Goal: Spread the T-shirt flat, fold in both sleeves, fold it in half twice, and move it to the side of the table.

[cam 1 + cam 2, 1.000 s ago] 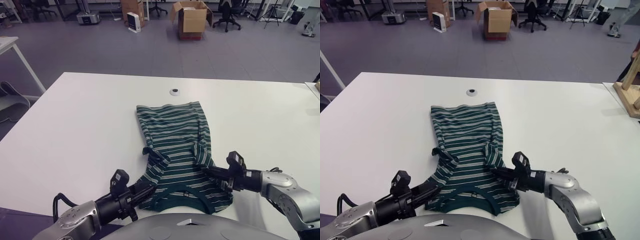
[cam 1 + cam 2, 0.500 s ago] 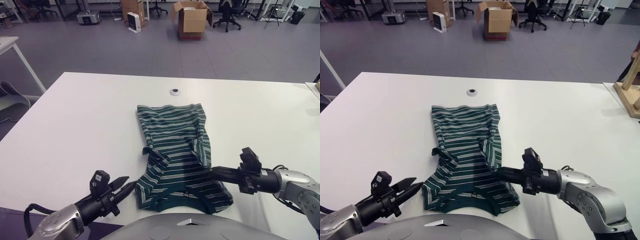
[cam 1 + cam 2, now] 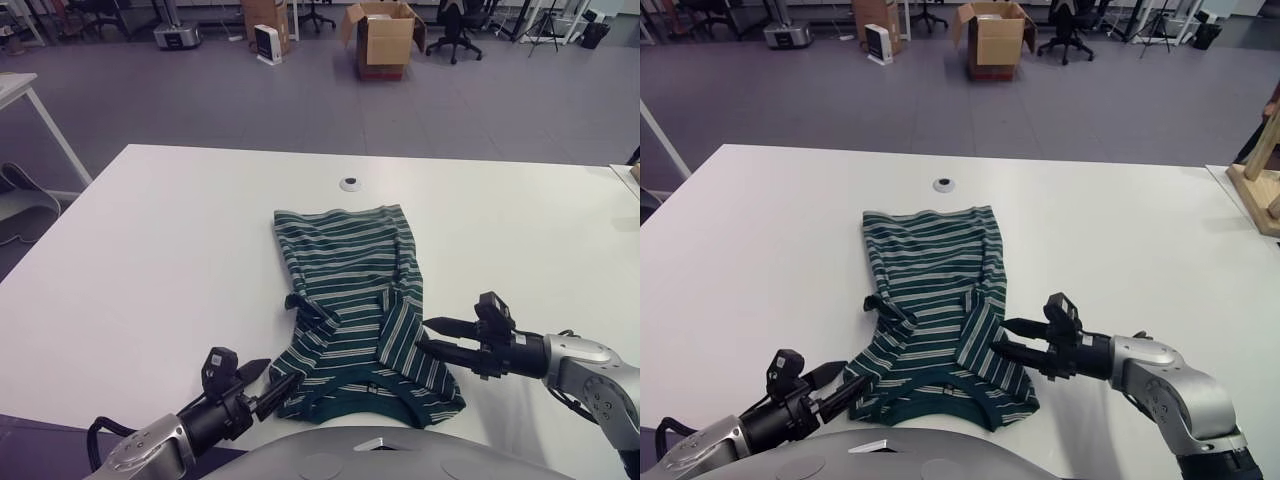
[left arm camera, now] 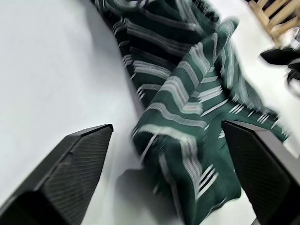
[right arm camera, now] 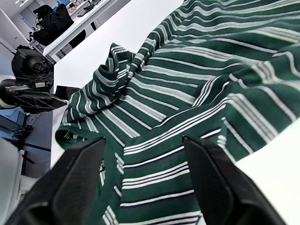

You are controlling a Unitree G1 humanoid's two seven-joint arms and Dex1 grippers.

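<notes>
**At the near edge of the counter** (image 3: 150, 250), the left tool (image 3: 278, 376) lies low with its two fingers (image 4: 70, 173) apart. It holds nothing and points at the near left corner of the T-shirt (image 3: 345, 290). In the left wrist view, that corner sits in the gap between the fingers.

**Just beyond, on the right side,** the right tool (image 3: 424, 332) hovers beside the shirt's near right edge. Its jaws are likewise parted and empty, with the tips just short of the cloth.

**The shirt itself** lies lengthwise in the middle of the counter, neck end toward us and hem away. Both side edges appear turned inward, leaving a narrow strip with some rumpling around its middle.

**We judge the step in hand** to be the first fold in half.
- To do it well, we would have each tool slide low along the counter.
- Each should pinch all the layers at its own near corner, not just the top one, so the tucked sides do not fall open.
- Both corners should then rise together and travel evenly toward the far hem.
- They should land edge on edge, with the rumpled middle drawn taut.

**Farther off,** a small round disc (image 3: 349, 183) sits on the counter past the hem, well apart from the shirt. A cardboard box (image 3: 384, 38) stands on the floor beyond.
</notes>
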